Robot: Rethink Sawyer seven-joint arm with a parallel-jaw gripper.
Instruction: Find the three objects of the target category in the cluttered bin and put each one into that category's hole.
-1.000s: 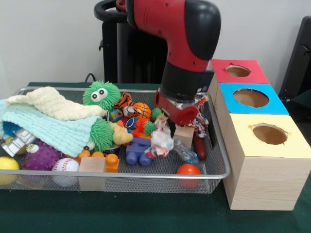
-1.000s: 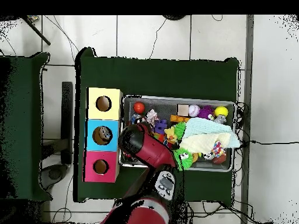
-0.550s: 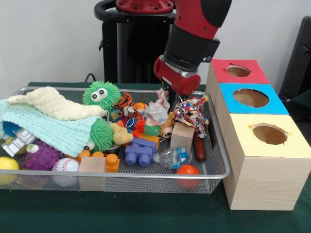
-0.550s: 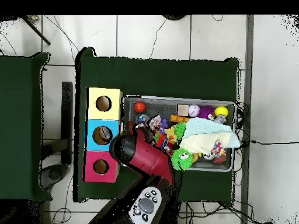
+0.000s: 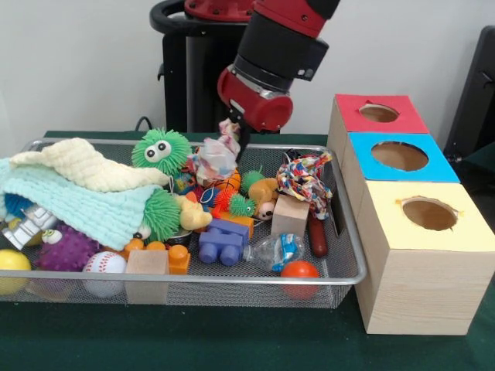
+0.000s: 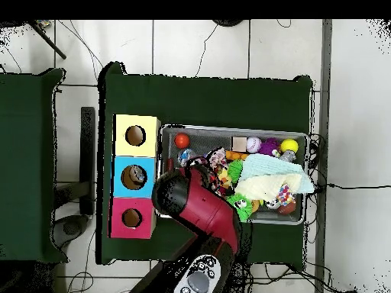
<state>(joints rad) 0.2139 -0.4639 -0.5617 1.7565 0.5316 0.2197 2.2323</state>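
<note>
On the green surface (image 5: pixel 193 340), above the wire bin (image 5: pixel 340 232), hand (image 5: pixel 232 133) pinching a pale crumpled cloth toy (image 5: pixel 215 158) by its top, dangling clear of the clutter; likely soft, light, floppy, best held by a bunched fold.

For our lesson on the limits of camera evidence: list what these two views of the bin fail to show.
- Gripper: front view, fingers hidden by the crumpled multicoloured item hanging from it; overhead, the arm covers it.
- Whatever lies under the mint blanket: hidden.
- Yellow ball: front view, cut by the left edge.
- Box holes' contents: dark.
</note>
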